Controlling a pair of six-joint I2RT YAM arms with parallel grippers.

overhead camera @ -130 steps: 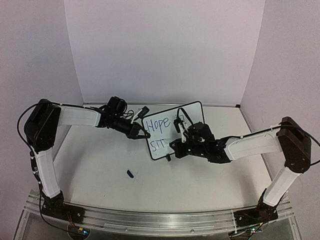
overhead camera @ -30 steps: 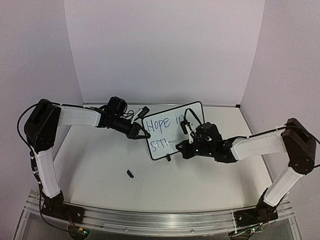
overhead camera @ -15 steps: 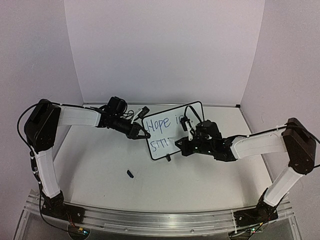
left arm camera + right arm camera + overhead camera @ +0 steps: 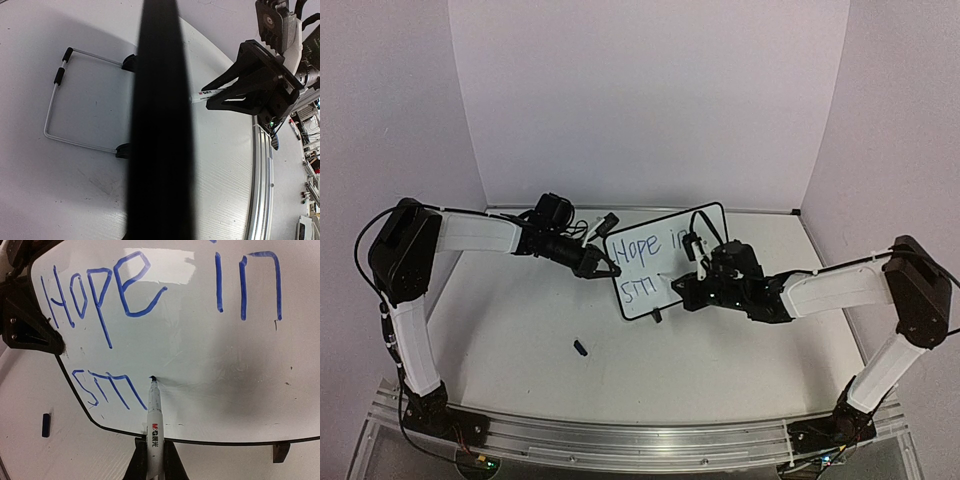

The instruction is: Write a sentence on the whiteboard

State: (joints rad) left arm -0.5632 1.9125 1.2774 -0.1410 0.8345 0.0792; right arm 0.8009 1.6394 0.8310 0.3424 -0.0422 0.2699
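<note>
The right gripper (image 4: 154,460) is clenched on a white marker (image 4: 154,410), whose barrel carries the logo "M&G" and two Chinese characters I cannot read. The marker's dark tip touches the whiteboard (image 4: 210,350) low on its face, just right of the last blue stroke. On the board the sentence (image 4: 101,310) so far reads "Hope in" on the upper line and "sm" below it, near the board's lower left corner. The left gripper (image 4: 605,268) grasps the whiteboard's left edge, its black finger lying beside the "H". From the left wrist, the board shows edge-on as a dark band, with its wire stand (image 4: 50,107) behind it. A small dark cap (image 4: 579,348) lies on the table (image 4: 520,330) in front of the board, left of its lower corner.
</note>
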